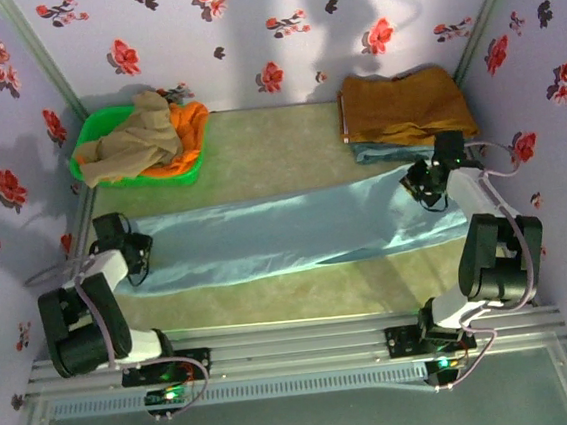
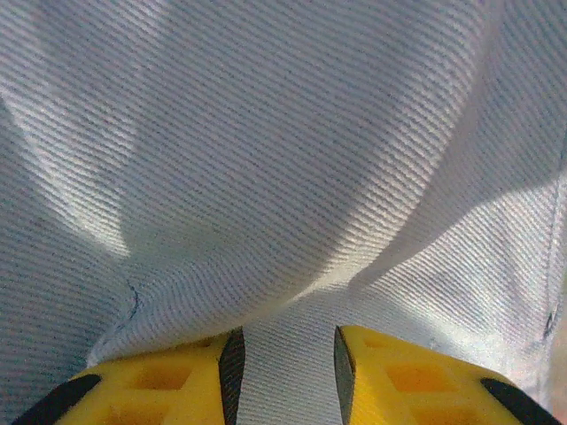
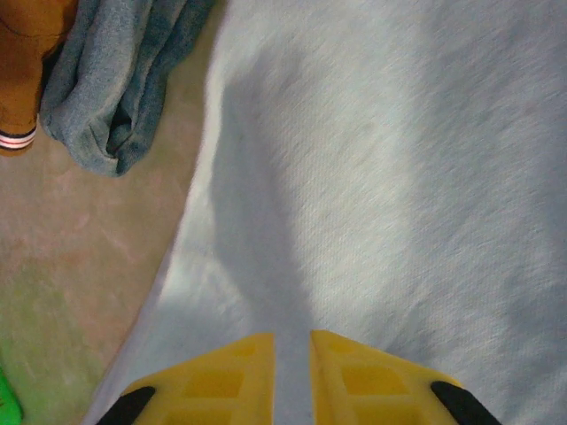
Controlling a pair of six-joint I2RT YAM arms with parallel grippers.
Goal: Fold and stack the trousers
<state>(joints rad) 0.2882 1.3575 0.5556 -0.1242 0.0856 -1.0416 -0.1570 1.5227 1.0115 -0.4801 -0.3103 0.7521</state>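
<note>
The pale sky-blue soft cloth trousers lie flat in one long band across the middle of the beige-green table. Their long axis runs left to right, and the right end sits slightly farther back than the left. I cannot make out which end is the waist.

The left gripper sits on the left end. In its wrist view the yellow fingers stand narrowly apart with the ribbed blue cloth showing through the gap and nothing pinched between them. The right gripper sits on the right end. Seen from its wrist, its yellow fingers are close together over smooth cloth, and I cannot tell whether they grip it or only rest on it.

At the back left stands a bright green plastic basket holding a crumpled beige-khaki garment and an orange cloth, well apart from the trousers. At the back right a folded mustard-brown garment lies on a folded grey-blue cloth, just behind the right gripper. From the right wrist, that grey-blue cloth and the brown garment are cut off at the frame's top edge, with bare table between them and the trousers' edge.

Both arms cover the trouser ends in the overhead view, so the hems and waistband stay hidden.
</note>
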